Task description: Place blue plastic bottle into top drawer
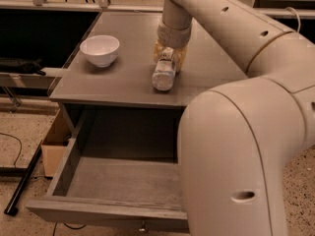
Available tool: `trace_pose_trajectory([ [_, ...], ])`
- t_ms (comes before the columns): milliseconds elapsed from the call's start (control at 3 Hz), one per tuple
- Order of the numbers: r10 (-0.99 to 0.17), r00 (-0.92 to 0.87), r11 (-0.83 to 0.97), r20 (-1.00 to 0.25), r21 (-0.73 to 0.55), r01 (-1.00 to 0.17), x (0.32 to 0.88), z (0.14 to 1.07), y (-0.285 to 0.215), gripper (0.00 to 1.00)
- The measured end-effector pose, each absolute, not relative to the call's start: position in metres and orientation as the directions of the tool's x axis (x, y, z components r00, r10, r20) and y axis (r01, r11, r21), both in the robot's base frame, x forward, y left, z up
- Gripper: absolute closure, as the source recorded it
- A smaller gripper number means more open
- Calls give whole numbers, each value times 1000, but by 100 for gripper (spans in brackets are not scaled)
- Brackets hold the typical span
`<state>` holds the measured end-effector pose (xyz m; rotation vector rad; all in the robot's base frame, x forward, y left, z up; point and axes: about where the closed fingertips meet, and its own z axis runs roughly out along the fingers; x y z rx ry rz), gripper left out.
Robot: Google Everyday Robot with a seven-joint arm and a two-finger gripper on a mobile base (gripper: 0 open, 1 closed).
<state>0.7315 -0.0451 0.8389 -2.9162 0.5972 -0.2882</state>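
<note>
My gripper [170,57] is clasping the far end of the blue plastic bottle [164,73], which is lying on the tabletop [123,82]. A white bowl [100,49] is sitting well apart. The top drawer [98,211] is standing open below, with my arm [236,146] covering its right side.

White bowl [100,49] upper left on grey tabletop [123,80], well left of gripper [168,58] at top centre. Cardboard box [53,149] lower left on floor, black pole [22,183] just beside.
</note>
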Motion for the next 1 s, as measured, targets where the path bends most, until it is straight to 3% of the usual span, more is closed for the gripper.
trace_pose_trajectory([
  [667, -427, 886, -899, 182, -189, -394, 726, 848, -63, 100],
  [1000, -507, 836, -853, 211, -265, -451, 705, 863, -100, 100],
])
